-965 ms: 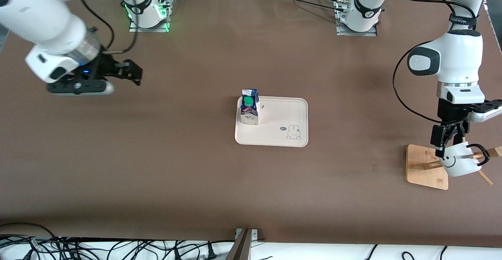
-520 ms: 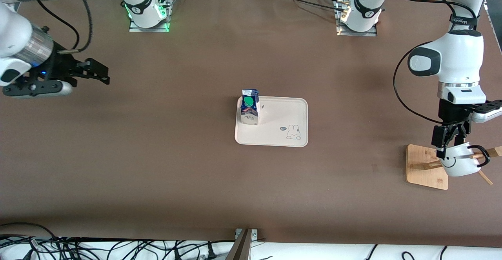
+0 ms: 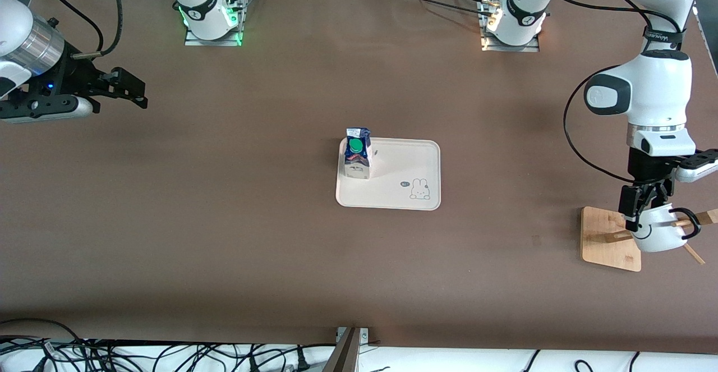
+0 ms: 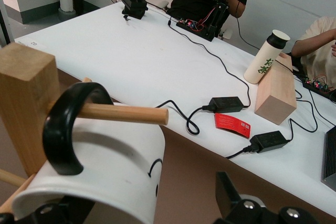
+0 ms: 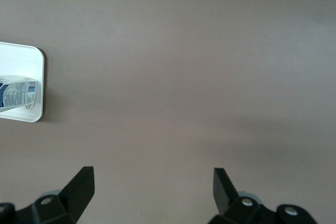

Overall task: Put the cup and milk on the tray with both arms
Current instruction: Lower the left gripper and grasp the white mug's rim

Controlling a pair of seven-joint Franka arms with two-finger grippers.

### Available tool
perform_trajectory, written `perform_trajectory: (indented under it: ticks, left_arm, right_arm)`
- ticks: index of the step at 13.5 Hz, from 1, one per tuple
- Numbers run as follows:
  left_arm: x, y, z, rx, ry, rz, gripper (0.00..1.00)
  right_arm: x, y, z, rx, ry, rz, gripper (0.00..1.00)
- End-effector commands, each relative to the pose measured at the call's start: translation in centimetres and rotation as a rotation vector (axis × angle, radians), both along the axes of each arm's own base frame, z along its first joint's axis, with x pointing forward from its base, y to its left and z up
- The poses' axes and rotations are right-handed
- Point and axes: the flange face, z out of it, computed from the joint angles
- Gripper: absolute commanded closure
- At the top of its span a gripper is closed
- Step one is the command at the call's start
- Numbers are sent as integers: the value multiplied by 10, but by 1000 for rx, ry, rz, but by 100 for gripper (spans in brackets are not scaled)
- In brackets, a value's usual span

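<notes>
Standing upright on the tray [image 3: 392, 181], the milk [image 3: 357, 160] occupies the corner toward the right arm's end of the surface [image 3: 252, 220] in the front view, while the left pincer [image 3: 641, 208] is open at the cup's [image 3: 657, 235] rim at a wooden rack [image 3: 608, 239]. From the left wrist, the cup's handle [image 4: 65, 129] hangs on a peg [image 4: 123, 113]. From the right wrist, the right pincer [image 5: 152, 184] hovers spread wide and empty above the bare surface.

Right arm pulled back.
Right hand [image 3: 126, 88], fingers apart, moved toward its counter end, well apart from the tray [image 3: 432, 161].
</notes>
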Motion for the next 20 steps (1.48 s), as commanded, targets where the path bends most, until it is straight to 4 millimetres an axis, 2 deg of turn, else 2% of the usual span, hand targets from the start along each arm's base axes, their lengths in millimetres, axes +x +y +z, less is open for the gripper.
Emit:
perform_trajectory:
  ticks: [1, 3, 6, 7, 9, 12, 13, 15, 16, 17, 20]
  left_arm:
    - [14, 2, 6, 3, -25, 3, 0]
    - [15, 2, 8, 8, -27, -1, 0]
    - [13, 6, 4, 3, -20, 10, 0]
    - [11, 6, 2, -9, -16, 20, 0]
    - [8, 6, -4, -5, -3, 16, 0]
    - [7, 5, -3, 10, 1, 2, 0]
    - [7, 6, -3, 11, 1, 2, 21]
    - [4, 4, -8, 19, 15, -7, 77]
    - [4, 4, -7, 34, 17, -18, 93]
    - [4, 4, -7, 52, 19, -31, 100]
    - [3, 4, -6, 67, 22, -43, 100]
  right_arm:
    - [-2, -8, 1, -26, -19, 4, 0]
    - [0, -12, 0, -38, -13, -1, 0]
    - [9, -10, -16, -43, 16, -5, 0]
    - [11, -12, -13, -37, 4, -6, 0]
    - [17, -2, -25, -49, 20, -2, 0]
    - [23, -9, -21, -41, 9, -18, 0]
    - [28, -14, -22, -45, 7, -25, 0]
    - [39, -15, -15, -42, -17, -30, 0]
    - [42, -14, -12, -43, -24, -29, 0]
    - [42, -14, -12, -41, -25, -31, 0]
    - [42, -13, -12, -43, -25, -27, 0]
